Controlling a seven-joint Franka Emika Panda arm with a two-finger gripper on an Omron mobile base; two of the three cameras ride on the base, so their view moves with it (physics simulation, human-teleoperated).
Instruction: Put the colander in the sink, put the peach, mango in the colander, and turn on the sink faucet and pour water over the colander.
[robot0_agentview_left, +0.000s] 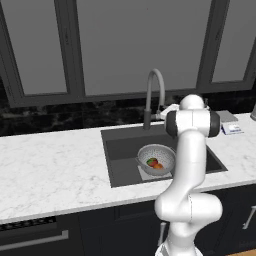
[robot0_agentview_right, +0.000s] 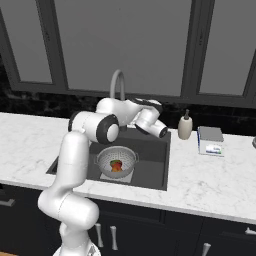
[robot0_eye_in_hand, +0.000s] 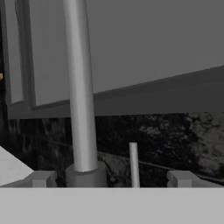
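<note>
The silver colander (robot0_agentview_left: 156, 159) (robot0_agentview_right: 116, 162) stands upright in the dark sink (robot0_agentview_left: 117, 155) (robot0_agentview_right: 152, 160). Inside it lie the red-and-green mango (robot0_agentview_left: 151, 161) and the orange peach (robot0_agentview_left: 159, 165), touching each other. The tall grey sink faucet (robot0_agentview_left: 153, 92) (robot0_agentview_right: 118, 84) rises behind the basin, its spout arching over it. No water runs from it. In the hand view my gripper (robot0_eye_in_hand: 111, 179) is open and empty, and it looks straight at the faucet stem (robot0_eye_in_hand: 80, 96) from close by. The stem's base and a thin upright lever (robot0_eye_in_hand: 133, 164) stand between my fingertips (robot0_eye_in_hand: 41, 178).
A soap pump bottle (robot0_agentview_right: 185, 126) and a small flat box (robot0_agentview_right: 210, 140) (robot0_agentview_left: 230, 125) stand on the white marble counter right of the sink. Dark window frames and a black backsplash close off the wall behind the faucet. My arm bends over the basin's right part.
</note>
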